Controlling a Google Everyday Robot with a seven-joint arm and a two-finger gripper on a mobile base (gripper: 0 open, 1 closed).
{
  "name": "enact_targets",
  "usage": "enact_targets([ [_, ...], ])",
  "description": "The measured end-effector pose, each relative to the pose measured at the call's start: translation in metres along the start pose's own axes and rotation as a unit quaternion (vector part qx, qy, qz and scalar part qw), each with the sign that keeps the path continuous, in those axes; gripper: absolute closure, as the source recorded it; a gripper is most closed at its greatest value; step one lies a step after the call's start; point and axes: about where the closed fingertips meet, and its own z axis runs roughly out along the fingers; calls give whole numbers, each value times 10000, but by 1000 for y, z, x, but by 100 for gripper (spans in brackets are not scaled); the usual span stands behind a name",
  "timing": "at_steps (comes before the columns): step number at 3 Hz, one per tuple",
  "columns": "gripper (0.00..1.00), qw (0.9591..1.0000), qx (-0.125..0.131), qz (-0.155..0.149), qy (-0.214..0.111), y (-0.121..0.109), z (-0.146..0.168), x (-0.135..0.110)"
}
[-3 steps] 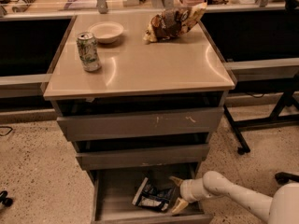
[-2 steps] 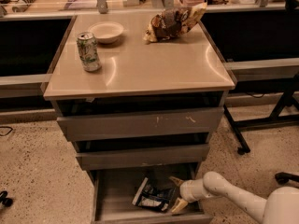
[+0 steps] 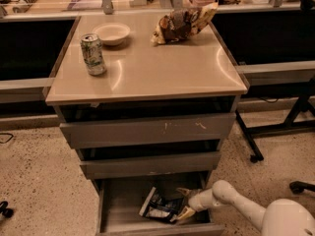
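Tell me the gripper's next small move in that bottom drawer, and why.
Probably close the fingers. The gripper is down in the open bottom drawer, its fingers spread, seemingly on either side of the right end of the dark snack bag lying on the drawer floor. Nothing looks held yet.

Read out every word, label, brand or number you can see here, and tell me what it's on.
No text here can be read.
Green soda can on the cabinet top: print blurred, unreadable.
Snack bag at the back of the top: blurred pattern only, unreadable.
Dark packet in the open bottom drawer, right at the gripper: pale marks, unreadable.
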Motion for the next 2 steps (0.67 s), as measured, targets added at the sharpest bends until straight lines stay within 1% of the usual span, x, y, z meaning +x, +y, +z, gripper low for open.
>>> enact_targets([
  [1, 45, 9998, -151, 108, -46, 2, 14, 9],
  [2, 68, 9992, -289, 206, -168, 7, 22, 2],
])
